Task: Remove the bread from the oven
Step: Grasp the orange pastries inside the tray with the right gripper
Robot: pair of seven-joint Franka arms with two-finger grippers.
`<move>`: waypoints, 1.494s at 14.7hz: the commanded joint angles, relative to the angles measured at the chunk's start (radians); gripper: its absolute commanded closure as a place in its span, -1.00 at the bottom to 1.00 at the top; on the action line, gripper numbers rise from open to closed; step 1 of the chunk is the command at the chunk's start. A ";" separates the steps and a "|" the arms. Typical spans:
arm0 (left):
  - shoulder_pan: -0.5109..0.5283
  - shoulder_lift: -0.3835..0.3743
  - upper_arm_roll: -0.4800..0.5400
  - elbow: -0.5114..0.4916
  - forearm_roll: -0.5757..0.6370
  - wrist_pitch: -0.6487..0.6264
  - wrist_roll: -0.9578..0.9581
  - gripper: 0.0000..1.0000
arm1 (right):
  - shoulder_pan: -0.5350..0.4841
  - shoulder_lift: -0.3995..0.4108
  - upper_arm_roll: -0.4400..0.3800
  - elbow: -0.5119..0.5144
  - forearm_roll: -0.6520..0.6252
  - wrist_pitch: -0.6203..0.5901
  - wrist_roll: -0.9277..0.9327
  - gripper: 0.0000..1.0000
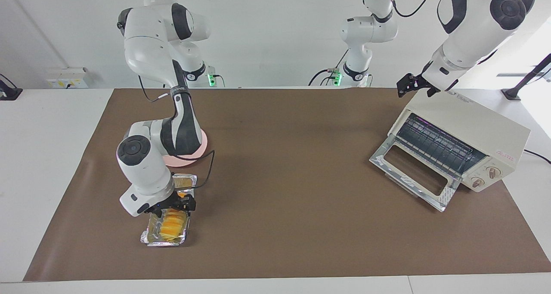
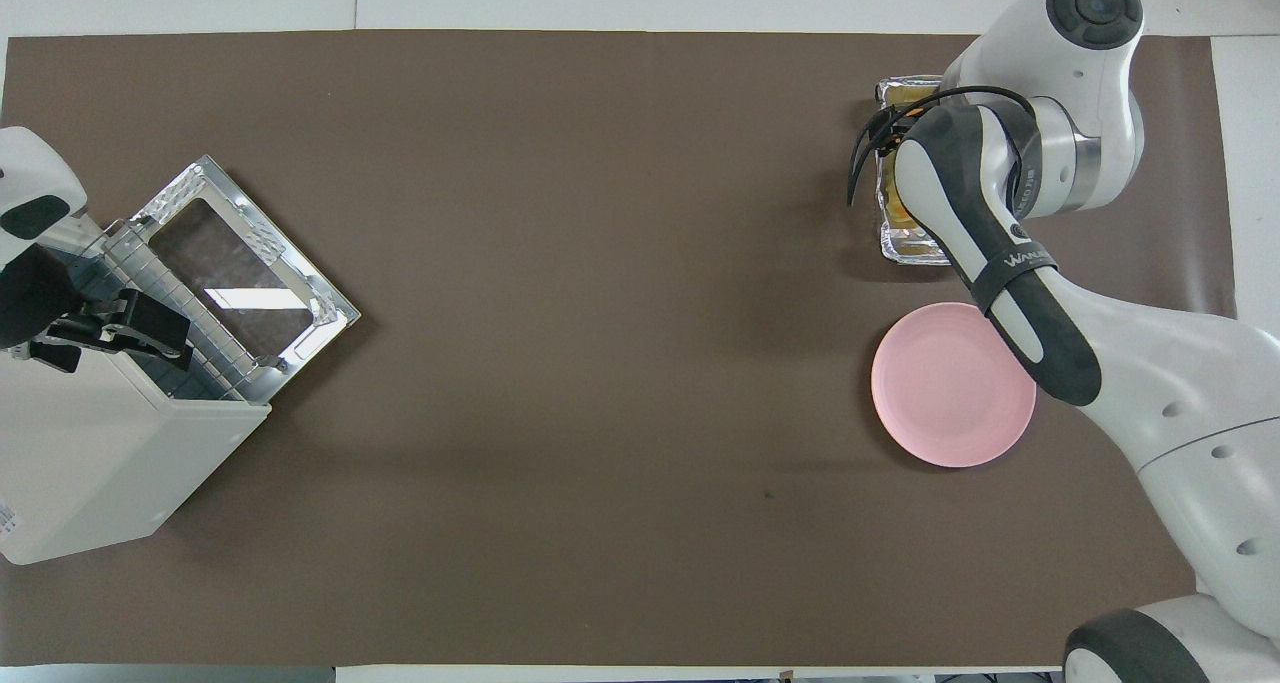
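The bread, a ridged golden-yellow loaf, lies in a crinkled foil tray on the brown mat at the right arm's end of the table. My right gripper is low over the bread. In the overhead view the arm hides nearly all of the bread; the foil tray shows beside it. The cream-white oven stands at the left arm's end, with its glass door folded down and its wire rack bare. My left gripper waits open over the oven's top.
A pink plate lies on the mat nearer to the robots than the foil tray, partly hidden by the right arm; it also shows in the overhead view. A cable runs from the oven off the table's end.
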State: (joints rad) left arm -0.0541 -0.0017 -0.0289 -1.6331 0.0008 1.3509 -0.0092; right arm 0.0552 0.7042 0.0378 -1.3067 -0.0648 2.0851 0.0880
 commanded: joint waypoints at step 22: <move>0.013 -0.026 -0.009 -0.024 0.016 0.017 0.005 -1.00 | -0.035 -0.046 0.004 -0.123 -0.004 0.122 -0.034 1.00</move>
State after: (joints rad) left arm -0.0541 -0.0017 -0.0289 -1.6331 0.0008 1.3511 -0.0092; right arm 0.0327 0.6866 0.0345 -1.4027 -0.0651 2.2107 0.0700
